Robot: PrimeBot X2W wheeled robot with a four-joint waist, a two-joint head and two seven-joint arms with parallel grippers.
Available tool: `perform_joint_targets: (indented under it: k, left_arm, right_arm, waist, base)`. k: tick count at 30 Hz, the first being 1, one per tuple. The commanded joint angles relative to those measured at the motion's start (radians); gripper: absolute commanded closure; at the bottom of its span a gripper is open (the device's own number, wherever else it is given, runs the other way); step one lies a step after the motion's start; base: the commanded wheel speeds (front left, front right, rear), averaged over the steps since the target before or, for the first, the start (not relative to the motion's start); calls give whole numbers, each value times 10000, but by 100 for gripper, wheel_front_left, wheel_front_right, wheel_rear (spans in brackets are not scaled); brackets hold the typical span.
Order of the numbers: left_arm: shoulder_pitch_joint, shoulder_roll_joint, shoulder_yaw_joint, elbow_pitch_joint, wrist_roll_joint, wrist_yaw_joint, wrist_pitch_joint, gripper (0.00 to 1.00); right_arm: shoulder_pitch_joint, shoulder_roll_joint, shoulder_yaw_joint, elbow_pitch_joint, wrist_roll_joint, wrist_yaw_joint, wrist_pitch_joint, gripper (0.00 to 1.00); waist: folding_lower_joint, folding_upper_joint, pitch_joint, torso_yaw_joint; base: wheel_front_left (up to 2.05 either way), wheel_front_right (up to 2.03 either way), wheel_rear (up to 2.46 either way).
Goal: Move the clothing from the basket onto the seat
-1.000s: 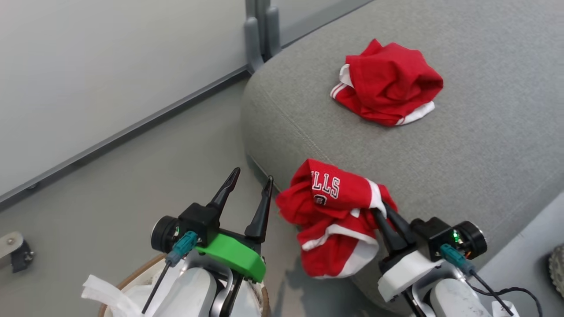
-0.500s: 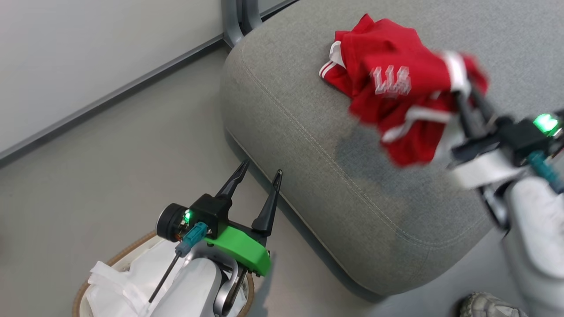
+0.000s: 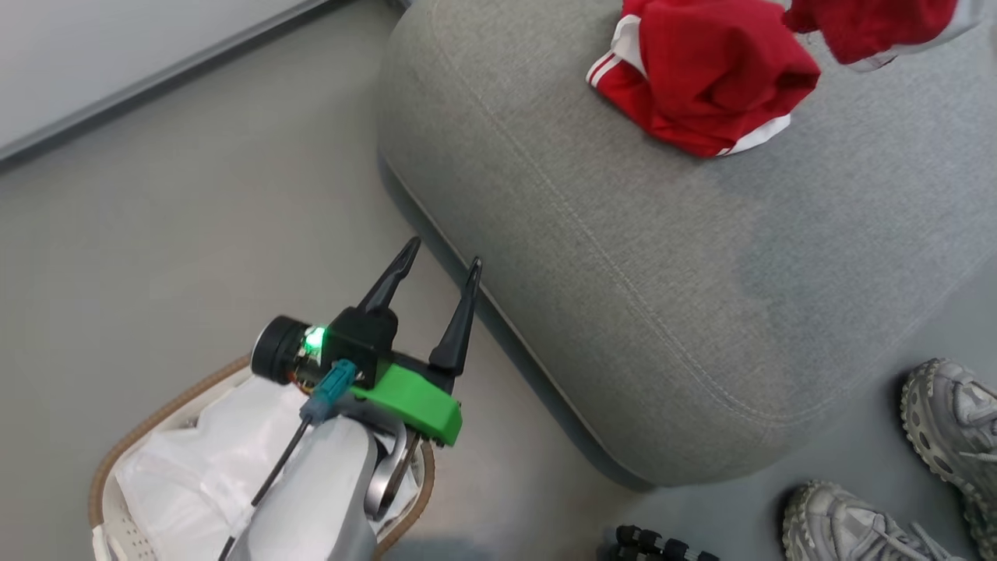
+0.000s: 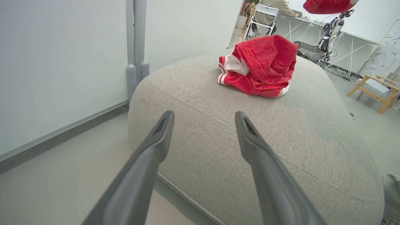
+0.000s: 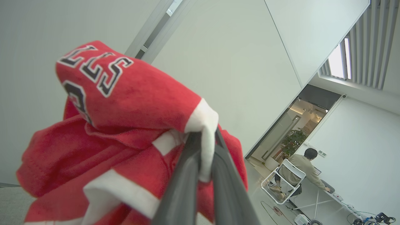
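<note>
The right jaws are pressed fully together on the lettered garment (image 5: 125,103), with a strip of its white trim caught between the two dark fingers (image 5: 184,184). The red cloth, printed with dark white-edged letters, drapes off the fingertips and hangs in the air. From the head view it sits at the top right edge of the picture, over the seat (image 3: 623,273). From the left wrist view it is high above the seat and apart from everything on it.

The second garment (image 3: 701,78), red with white stripes, lies crumpled on top of the grey seat, well in from the rounded edges.

The left jaws stand wide open and hold nothing. They hover between the seat and the basket (image 3: 125,452), which sits on the floor (image 3: 195,195) at the lower left with its white liner (image 3: 202,444) inside. Their fingertips point toward the seat's near side and come close to it.

A broad stretch of bare upholstery runs from the stitched seam along the seat's near edge up to the lying garment. Left of the seat, open floor reaches to the wall (image 3: 117,47). Two pale shoes (image 3: 950,421) stand on the floor by the seat's lower right corner.
</note>
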Motion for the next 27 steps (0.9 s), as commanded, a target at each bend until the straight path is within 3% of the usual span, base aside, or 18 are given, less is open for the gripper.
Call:
perform_joint_targets:
  k: [1,7,21,22,23,24,27]
  left_arm:
    - [-341,78,-19,-66,148,-44,7,0]
    - [-877,281,-242,-115,224,-46,7,0]
    - [-1484,457,-658,-73,187,-46,7,0]
    - [-1484,430,-630,-119,166,-46,7,0]
    - [-1452,390,-618,-147,147,-46,7,0]
    - [-1413,353,-627,-177,135,-46,7,0]
    - [-1169,301,-809,-194,60,-46,7,0]
  right_arm:
    - [-267,-189,-195,273,-81,-14,-1,100]
    - [-346,-198,-996,1348,-404,-14,-1,100]
    - [1385,1437,-1969,3140,-58,-14,-1,100]
    - [1512,1462,-1967,3195,-13,-14,-1,96]
    - [1627,1454,-2016,3184,43,-14,-1,59]
    - [1731,1427,-2053,3117,84,-14,-1,4]
    - [2117,1423,-2078,2965,180,-14,-1,0]
  waist:
    - [0,-1,784,487]
    - [0,-1,1735,948]
    - [0,-1,2426,1387]
    - [0,-1,2379,1395]
    - [0,-1,2294,1407]
    - [0,-1,2227,1413]
    - [0,-1,1869,1406]
  base:
    - [0,0,0]
    - [0,0,0]
    - [0,0,0]
    - [0,0,0]
    - [0,0,0]
    - [0,0,0]
    - [0,0,0]
